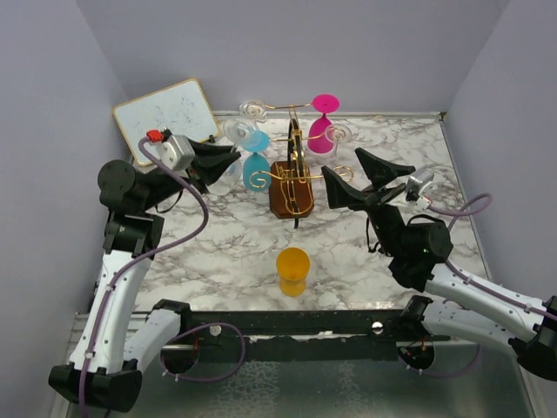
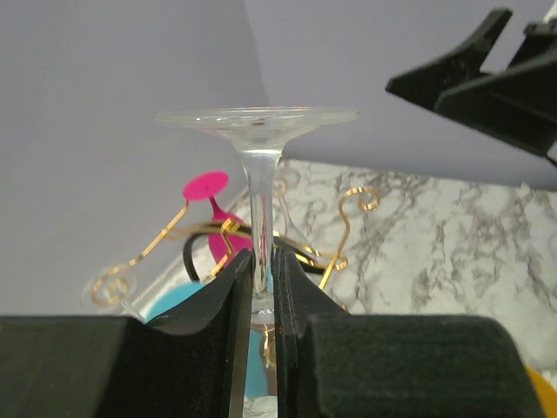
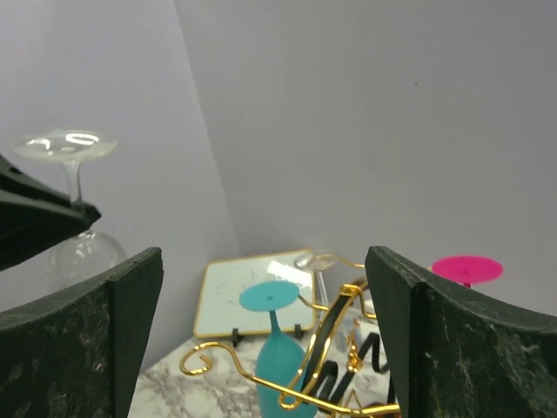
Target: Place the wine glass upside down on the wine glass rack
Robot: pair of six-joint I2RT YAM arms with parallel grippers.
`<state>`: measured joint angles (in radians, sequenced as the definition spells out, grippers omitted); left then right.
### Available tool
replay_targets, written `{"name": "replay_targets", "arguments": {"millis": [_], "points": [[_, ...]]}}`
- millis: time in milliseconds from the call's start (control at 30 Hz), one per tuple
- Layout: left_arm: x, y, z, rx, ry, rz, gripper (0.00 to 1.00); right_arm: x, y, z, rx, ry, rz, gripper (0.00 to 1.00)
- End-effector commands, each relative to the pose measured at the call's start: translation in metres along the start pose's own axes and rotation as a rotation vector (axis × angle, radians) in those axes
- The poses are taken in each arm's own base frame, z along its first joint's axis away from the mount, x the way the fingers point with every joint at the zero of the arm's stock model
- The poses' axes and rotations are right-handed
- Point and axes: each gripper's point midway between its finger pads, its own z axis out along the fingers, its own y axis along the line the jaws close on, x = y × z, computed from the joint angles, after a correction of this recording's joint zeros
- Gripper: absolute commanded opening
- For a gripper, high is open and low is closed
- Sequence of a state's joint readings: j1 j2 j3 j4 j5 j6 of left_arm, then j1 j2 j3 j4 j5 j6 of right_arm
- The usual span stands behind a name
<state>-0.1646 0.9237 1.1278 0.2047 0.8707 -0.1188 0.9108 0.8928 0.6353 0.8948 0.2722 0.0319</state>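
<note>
My left gripper (image 1: pixel 228 157) is shut on the stem of a clear wine glass (image 1: pixel 235 130), held upside down with its foot on top, just left of the wine glass rack (image 1: pixel 292 165). In the left wrist view the stem (image 2: pixel 259 213) is pinched between the black fingers (image 2: pixel 218 300), with the foot (image 2: pixel 258 118) above. The rack is gold wire on a brown wooden base (image 1: pixel 291 201). My right gripper (image 1: pixel 359 177) is open and empty, right of the rack. In the right wrist view the held glass (image 3: pixel 65 144) shows at the far left.
A teal glass (image 1: pixel 256 165), a pink glass (image 1: pixel 323 124) and two clear glasses (image 1: pixel 255 109) hang upside down on the rack. An orange cup (image 1: pixel 292 268) stands in front. A gold-framed whiteboard (image 1: pixel 165 115) leans at the back left. Walls stand close behind and on both sides.
</note>
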Motion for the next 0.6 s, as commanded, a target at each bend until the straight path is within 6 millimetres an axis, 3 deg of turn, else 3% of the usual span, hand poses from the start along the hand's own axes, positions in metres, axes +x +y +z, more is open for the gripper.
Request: {"name": "replay_targets", "arguments": {"millis": [0,100,300,567], "points": [[0.043,-0.027,-0.025,0.043,0.079,0.043,0.00,0.029,-0.019,-0.017,0.090,0.115,-0.020,0.99],[0.066,-0.042,-0.035,0.062,0.107,-0.013,0.00,0.038,-0.021,-0.021,0.107,0.141,0.002,0.99],[0.092,-0.065,-0.044,0.106,0.107,-0.157,0.00,0.045,-0.024,-0.025,0.133,0.155,0.044,0.99],[0.128,-0.072,-0.041,0.082,0.106,-0.227,0.00,0.046,-0.023,-0.030,0.144,0.165,0.102,0.99]]}}
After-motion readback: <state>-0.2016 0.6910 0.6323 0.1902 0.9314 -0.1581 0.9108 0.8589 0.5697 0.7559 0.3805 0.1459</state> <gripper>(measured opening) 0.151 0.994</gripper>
